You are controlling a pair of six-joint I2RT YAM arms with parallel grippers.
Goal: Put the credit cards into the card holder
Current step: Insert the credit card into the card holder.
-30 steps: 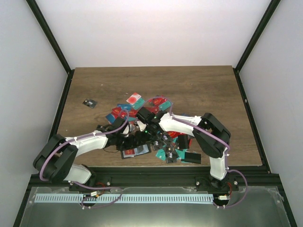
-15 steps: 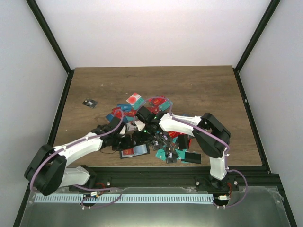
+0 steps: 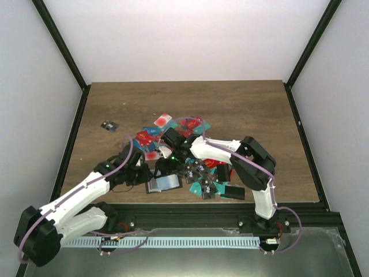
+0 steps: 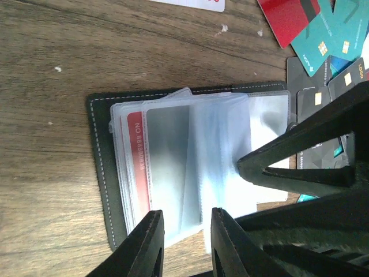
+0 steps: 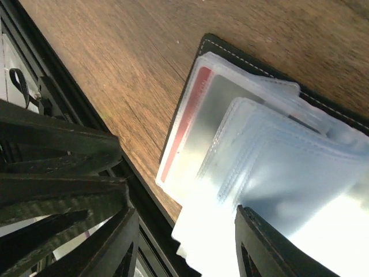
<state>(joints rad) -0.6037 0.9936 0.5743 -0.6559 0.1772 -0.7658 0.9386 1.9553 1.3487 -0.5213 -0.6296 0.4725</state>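
The card holder (image 3: 164, 184) lies open near the table's front edge, black with white stitching (image 4: 102, 173). Its clear pockets fan upward, and one holds a red card (image 4: 136, 151). My left gripper (image 4: 185, 234) hovers at the holder's near edge, jaws slightly apart over the pocket edges, holding nothing. My right gripper (image 5: 185, 242) stands open above the fanned pockets (image 5: 277, 173). One of its fingers (image 4: 300, 167) rests on the sleeves. The credit cards (image 3: 193, 128), red, teal and dark, lie piled behind and to the right.
A small dark card (image 3: 108, 126) lies alone at the left. A flat black case (image 3: 233, 191) sits at the front right among loose cards. The black front rail (image 5: 40, 75) runs close beside the holder. Red (image 4: 288, 20) and teal (image 4: 323, 40) cards border it.
My left gripper has gone from shut to slightly open and drawn back toward the left front. My right gripper has widened a little and shifted left over the holder, which shows more now.
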